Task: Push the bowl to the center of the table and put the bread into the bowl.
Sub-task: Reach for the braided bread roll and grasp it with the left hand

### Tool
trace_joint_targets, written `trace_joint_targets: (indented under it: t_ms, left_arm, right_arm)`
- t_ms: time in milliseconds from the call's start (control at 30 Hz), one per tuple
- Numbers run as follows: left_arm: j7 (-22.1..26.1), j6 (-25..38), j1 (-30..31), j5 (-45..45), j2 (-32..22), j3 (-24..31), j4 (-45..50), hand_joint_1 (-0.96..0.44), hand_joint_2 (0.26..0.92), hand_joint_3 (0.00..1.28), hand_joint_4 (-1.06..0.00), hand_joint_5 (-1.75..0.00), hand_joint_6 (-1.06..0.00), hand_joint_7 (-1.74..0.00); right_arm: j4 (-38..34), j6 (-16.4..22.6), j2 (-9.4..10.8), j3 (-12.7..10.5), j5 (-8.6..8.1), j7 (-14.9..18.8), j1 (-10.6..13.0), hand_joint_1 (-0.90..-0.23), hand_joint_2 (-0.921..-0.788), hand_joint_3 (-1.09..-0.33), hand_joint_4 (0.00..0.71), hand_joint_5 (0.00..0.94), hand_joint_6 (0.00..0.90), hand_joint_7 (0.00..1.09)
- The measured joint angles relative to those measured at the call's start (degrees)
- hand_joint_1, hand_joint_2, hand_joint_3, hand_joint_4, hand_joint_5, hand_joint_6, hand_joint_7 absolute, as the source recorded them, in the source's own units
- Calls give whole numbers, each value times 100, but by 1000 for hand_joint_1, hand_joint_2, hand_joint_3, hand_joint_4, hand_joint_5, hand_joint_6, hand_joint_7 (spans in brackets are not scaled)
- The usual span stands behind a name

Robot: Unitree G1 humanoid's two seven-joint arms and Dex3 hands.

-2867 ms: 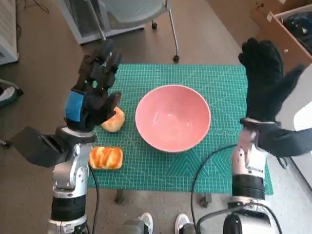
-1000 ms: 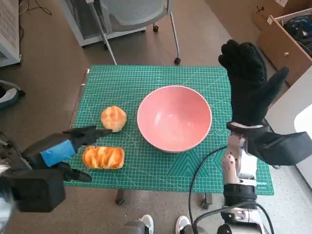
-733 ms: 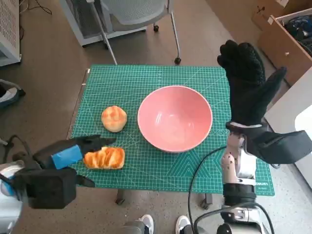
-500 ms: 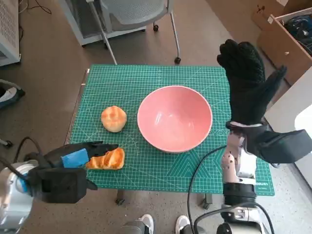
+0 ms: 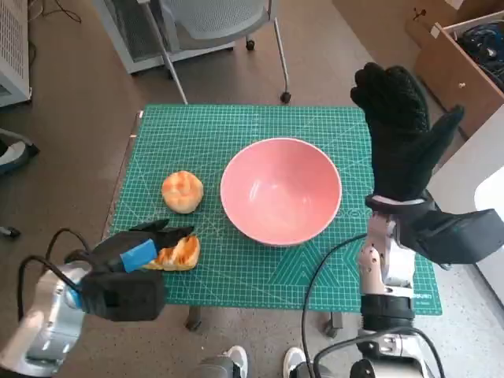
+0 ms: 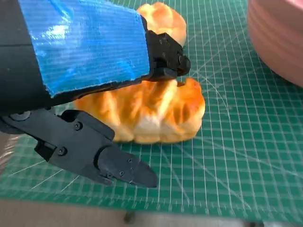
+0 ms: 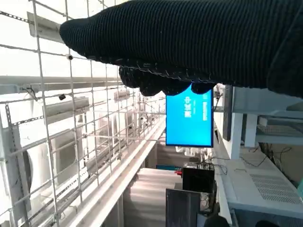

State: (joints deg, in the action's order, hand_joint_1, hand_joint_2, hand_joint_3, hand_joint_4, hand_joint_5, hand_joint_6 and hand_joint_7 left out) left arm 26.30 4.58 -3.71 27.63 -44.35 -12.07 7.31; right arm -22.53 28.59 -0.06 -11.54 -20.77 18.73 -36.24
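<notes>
Reaching over the near left corner of the green cutting mat [image 5: 236, 126], our left hand [image 5: 135, 253] straddles the oblong bread loaf [image 5: 178, 253], fingers spread above and below it; whether they actually touch the crust we cannot tell. The loaf lies flat, its long axis running left to right along the mat's near edge. Our left wrist view shows its glazed, ridged top [image 6: 151, 111], with the round bread roll [image 6: 161, 19] just behind. Farther out, the pink bowl [image 5: 280, 190] sits upright at mid-mat. Our right hand [image 5: 403, 134] is raised beside the bowl, fingers extended, holding nothing.
</notes>
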Motion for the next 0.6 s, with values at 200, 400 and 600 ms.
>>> trace_joint_targets:
  t_ms: [200, 400, 600]
  left_arm:
    - [-591, -479, -52, 365, 69, -78, -429, -118, 869, 34, -678, -124, -643, -359]
    - [-1016, -892, -89, 548, 102, -80, -724, -67, 915, 120, -619, -1102, -607, -1046]
    - [-1242, -1166, -150, 641, 107, -72, -933, -6, 919, 89, -610, -1344, -689, -977]
  right_arm:
    - [0, 10, -2, -2, 1, 3, 1, -502, -921, -589, 350, 5, 167, 512]
    - [0, 22, -1, -3, 0, 4, 2, -502, -921, -589, 350, 4, 165, 514]
    - [15, 25, 1, -1, -1, 8, 14, -502, -921, -588, 350, 4, 165, 515]
